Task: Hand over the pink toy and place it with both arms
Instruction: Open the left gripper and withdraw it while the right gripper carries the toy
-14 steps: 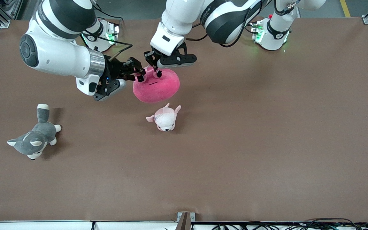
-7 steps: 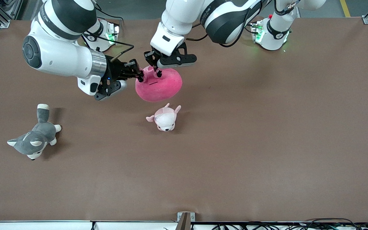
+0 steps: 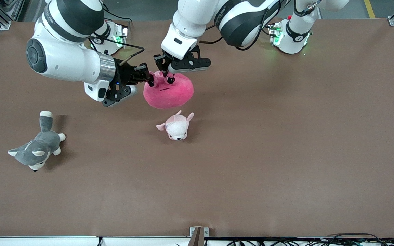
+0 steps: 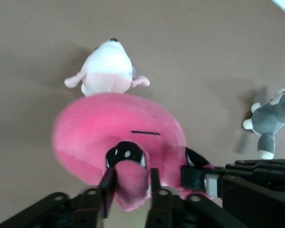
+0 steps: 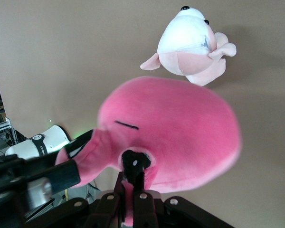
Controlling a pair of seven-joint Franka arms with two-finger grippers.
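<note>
The pink toy hangs in the air over the table's middle, between both grippers. My right gripper is shut on one of its ears, pinched thin in the right wrist view. My left gripper stays at the toy's top. Its fingers stand apart around the other ear, which looks round and unsqueezed in the left wrist view. The toy's round body fills both wrist views.
A small pale pink-and-white plush lies on the brown table just nearer the front camera than the toy. A grey-and-white husky plush lies toward the right arm's end of the table.
My right gripper moved in and closed on the toy's ear. The toy shifted slightly toward the right arm. The left gripper stayed over the toy.
</note>
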